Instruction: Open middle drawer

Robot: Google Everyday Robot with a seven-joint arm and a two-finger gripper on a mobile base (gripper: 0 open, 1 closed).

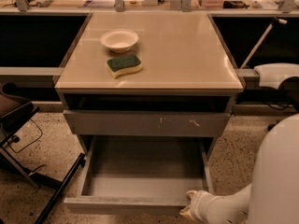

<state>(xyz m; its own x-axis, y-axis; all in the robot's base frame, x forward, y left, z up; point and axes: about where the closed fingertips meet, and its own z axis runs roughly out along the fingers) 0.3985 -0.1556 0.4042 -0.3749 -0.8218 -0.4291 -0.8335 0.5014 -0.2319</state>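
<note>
The cabinet (pixel 154 64) stood square to the camera. The middle drawer (pixel 140 174) stuck well out of it toward the viewer, its grey box inside bare and its long axis running left to right, below the scratched drawer front (pixel 149 123). The gripper (pixel 192 208) sat low at the right end of that drawer's front edge, seemingly touching it — whether it was open or closed could not be told. The drawer lay to its left and behind it, so any further pull would likely run straight back toward the robot.
</note>
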